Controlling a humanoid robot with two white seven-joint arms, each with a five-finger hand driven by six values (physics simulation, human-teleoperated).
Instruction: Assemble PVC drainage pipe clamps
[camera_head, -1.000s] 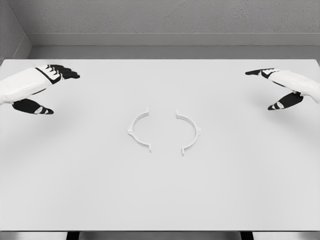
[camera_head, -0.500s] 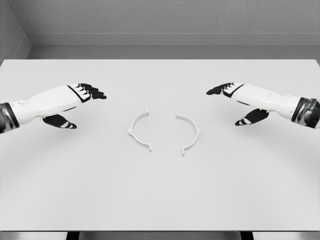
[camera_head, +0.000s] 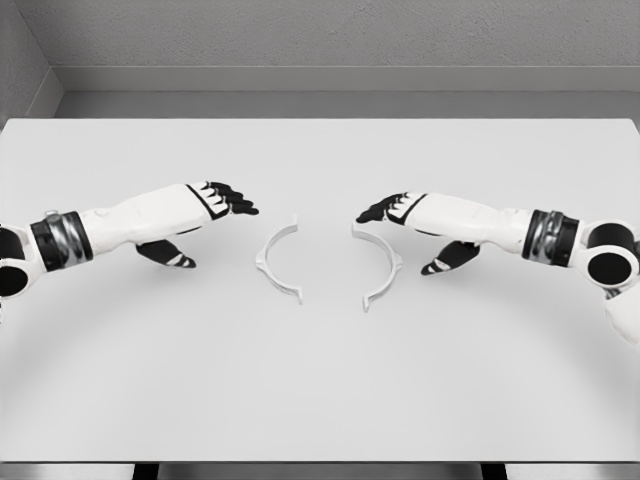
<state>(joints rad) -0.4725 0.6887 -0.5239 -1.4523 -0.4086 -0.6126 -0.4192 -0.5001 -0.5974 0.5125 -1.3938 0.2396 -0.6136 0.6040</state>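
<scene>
Clamp halves not joined yet.
Left hand (camera_head: 215, 200) and right hand (camera_head: 400, 210), fingers loose and empty, each hover just outside their clamp half (camera_head: 277, 258), (camera_head: 380, 265) on the worktop (camera_head: 320, 380).

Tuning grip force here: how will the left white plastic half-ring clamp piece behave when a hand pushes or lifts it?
The left white plastic half-ring clamp piece looks thin, so it is probably light and may flex slightly. Lying flat on the smooth white table, it will likely slide rather than roll. Its low profile could make it hard to pinch.
</scene>
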